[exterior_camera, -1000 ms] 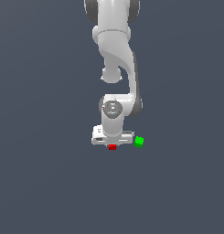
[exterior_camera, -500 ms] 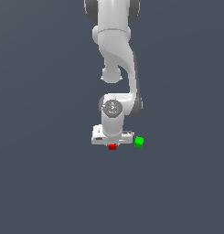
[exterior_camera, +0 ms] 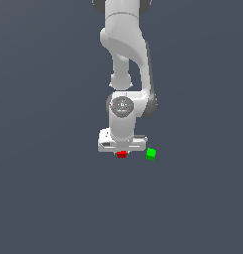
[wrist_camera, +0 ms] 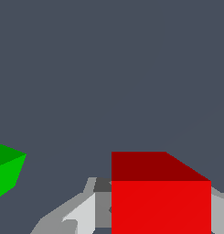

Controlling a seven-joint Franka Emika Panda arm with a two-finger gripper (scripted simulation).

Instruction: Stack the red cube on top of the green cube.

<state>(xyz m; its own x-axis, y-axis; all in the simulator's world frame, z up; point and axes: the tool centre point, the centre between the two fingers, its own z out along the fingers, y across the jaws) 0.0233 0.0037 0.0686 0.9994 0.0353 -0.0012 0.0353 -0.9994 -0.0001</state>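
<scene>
My hand (exterior_camera: 122,152) sits low over the red cube (exterior_camera: 122,155), fingers (wrist_camera: 77,215) clamped on it; the green cube (exterior_camera: 151,154) lies just beside.

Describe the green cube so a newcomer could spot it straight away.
Find the white robot arm hanging over the plain grey floor and follow it down to its gripper. A red cube sits directly under the gripper; the green cube lies apart from it, toward the exterior view's right. Both are tiny; only colour tells them apart.
</scene>
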